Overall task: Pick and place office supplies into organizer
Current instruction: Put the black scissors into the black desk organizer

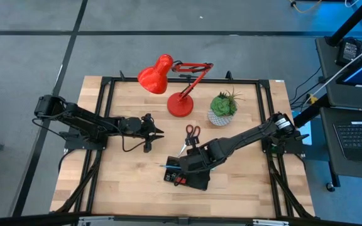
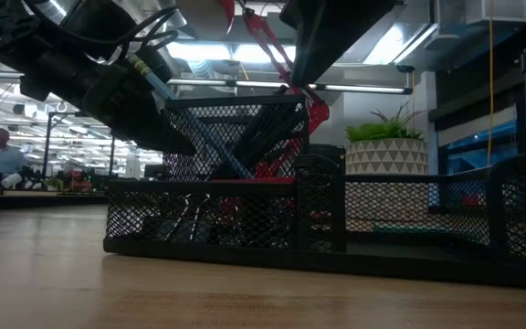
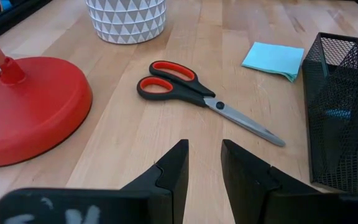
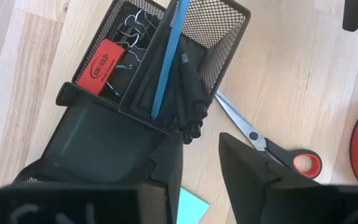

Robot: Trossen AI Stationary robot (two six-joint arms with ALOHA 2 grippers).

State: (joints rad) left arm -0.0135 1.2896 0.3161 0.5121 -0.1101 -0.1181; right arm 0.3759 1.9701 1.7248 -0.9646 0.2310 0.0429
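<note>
Right, the organizer (image 1: 190, 176), a black mesh tray, sits low in the middle of the overhead frame, and it's already filling up: the right wrist view shows a blue pen (image 4: 169, 56) leaning upright in the tall mesh section beside some dark pens (image 4: 188, 81), with a small red piece (image 4: 102, 66) and a few wire clips (image 4: 132, 28) lying in the compartment next to it. So a good part of the job looks done. What's left? The red-handled scissors (image 3: 197, 99) lie flat on the wood, just above the organizer in the overhead frame, blades pointing towards it, untouched. The light blue sticky-note pad (image 3: 273, 60) is also out on the table, right beside the organizer's mesh wall. Now the right gripper (image 4: 201, 162) hovers directly over the organizer, jaws spread and empty, nothing between them. Over in the middle left of the overhead frame, the left gripper (image 3: 204, 165) hangs above bare wood with its jaws a little apart, holding nothing, and it looks straight at the scissors. Further out, the red desk lamp (image 1: 168, 81) and the potted plant (image 1: 223, 107) stand near the top edge of the table (image 1: 118, 188), well clear of the action. Scissors and pad look like the remaining items.
</note>
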